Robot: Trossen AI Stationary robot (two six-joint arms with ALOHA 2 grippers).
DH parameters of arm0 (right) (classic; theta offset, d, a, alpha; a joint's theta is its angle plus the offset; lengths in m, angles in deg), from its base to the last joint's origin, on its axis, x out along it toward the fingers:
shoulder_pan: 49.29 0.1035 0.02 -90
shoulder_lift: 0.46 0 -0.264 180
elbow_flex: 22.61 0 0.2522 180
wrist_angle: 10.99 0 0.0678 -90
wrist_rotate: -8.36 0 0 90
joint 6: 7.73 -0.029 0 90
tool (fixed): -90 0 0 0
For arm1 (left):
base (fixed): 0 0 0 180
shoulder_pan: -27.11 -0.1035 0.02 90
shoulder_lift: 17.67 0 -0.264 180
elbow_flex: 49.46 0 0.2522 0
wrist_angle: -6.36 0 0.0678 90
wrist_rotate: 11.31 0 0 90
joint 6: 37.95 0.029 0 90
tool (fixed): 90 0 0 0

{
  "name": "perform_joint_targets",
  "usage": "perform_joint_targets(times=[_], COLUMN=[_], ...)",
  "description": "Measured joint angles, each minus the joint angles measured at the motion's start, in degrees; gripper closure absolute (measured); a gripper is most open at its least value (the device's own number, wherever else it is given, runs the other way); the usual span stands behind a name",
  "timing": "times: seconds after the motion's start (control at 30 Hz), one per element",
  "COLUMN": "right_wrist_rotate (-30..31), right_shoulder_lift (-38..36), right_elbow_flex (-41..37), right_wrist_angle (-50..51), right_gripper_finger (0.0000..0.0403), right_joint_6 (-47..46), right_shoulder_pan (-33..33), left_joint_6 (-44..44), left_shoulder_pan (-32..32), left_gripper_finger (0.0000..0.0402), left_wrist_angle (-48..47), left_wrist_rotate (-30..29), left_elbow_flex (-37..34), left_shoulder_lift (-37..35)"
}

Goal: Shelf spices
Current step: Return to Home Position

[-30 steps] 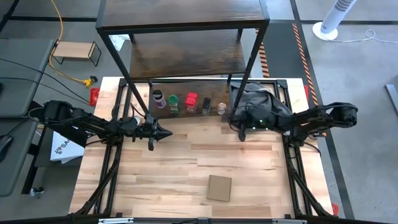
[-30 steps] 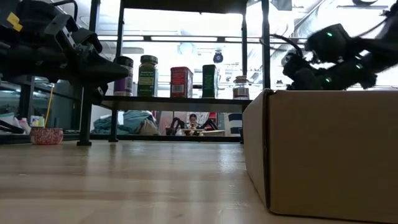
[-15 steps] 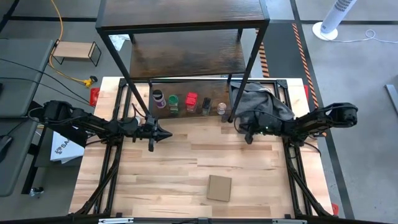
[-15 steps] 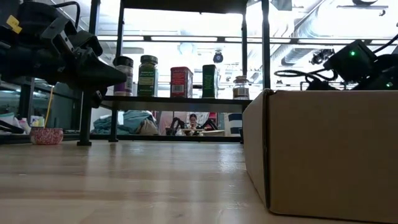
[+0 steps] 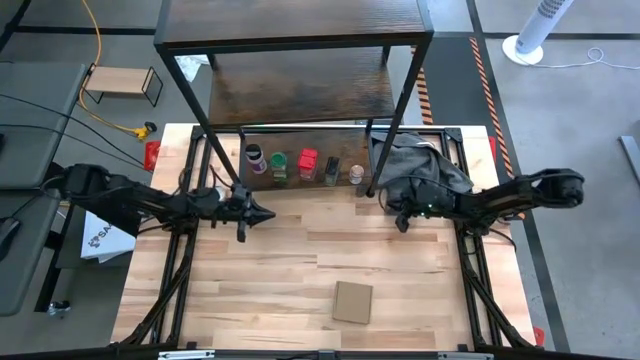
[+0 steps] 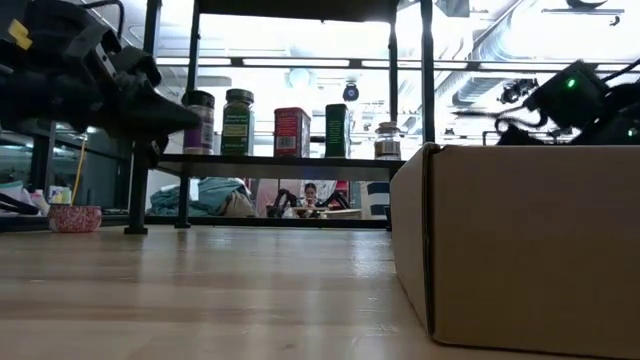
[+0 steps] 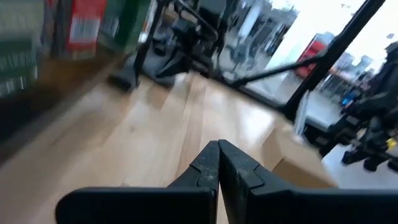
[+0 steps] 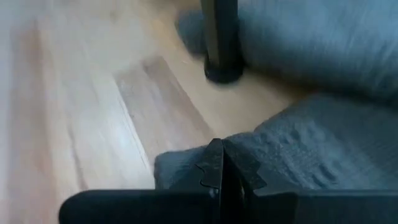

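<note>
The shelf [image 5: 290, 20] stands at the table's far edge. Several spices stand in a row on its lowest board [image 6: 280, 160]: purple-labelled [image 5: 256, 158], green-lidded [image 5: 279, 165], red boxy [image 5: 308, 163], dark [image 5: 332, 170] and pale [image 5: 357, 174]. My left gripper [image 5: 268, 213] is shut and empty, hovering level in front of the shelf's left leg, near the purple-labelled jar [image 6: 200, 122]; its wrist view shows the fingertips [image 7: 219, 149] together. My right gripper [image 5: 400, 222] is shut, tipped down at the near edge of a dark grey cloth [image 5: 420, 165] by the shelf's right leg. My right gripper [image 8: 217, 149] points slanting down over the near edge of the grey cloth [image 8: 292, 143], which lies on the table. Whether the shut fingertips touch the cloth I cannot tell.
A square cardboard box [image 5: 352, 302] lies near the table's front edge and fills the right of the low view [image 6: 520, 250]. The shelf's black leg [image 8: 219, 43] stands just beyond my right gripper. Bare wood [image 5: 300, 250] lies between the arms.
My right gripper has drawn back toward the table's right edge and sunk toward the table, tipping further down and rolling a little; in the low view it has dropped behind the cardboard's top edge. It has stayed shut.
</note>
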Motion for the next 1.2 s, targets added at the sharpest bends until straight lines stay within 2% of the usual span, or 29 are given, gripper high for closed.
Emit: perform_joint_targets(times=[0.23,0.47,0.9,1.1,1.2], right_wrist_rotate=[0.03,0.04,0.05,0.07,0.46], right_shoulder_lift=[-19.32,-35.25,-58.01,-67.15,-67.41], right_elbow_flex=[0.02,0.02,0.03,0.03,0.03], right_wrist_angle=[7.35,10.26,11.92,12.88,11.09], right_gripper_finger=[0.0402,0.0402,0.0402,0.0402,0.0402], right_joint_6=[0.0,0.0,0.0,0.0,0.0], right_shoulder_pan=[-0.01,-0.01,-0.28,-2.41,-2.77], left_joint_6=[-0.01,0.0,0.03,0.04,0.09], left_shoulder_pan=[0.06,0.04,0.02,0.02,0.02], left_gripper_finger=[0.0401,0.0401,0.0401,0.0401,0.0401], left_wrist_angle=[-10.14,-11.05,-11.38,-11.45,-11.76], left_wrist_rotate=[0.65,0.24,0.07,0.08,0.11], left_elbow_flex=[0.0,0.0,0.0,0.0,0.0], left_shoulder_lift=[-17.99,-28.04,-34.45,-36.27,-37.99])
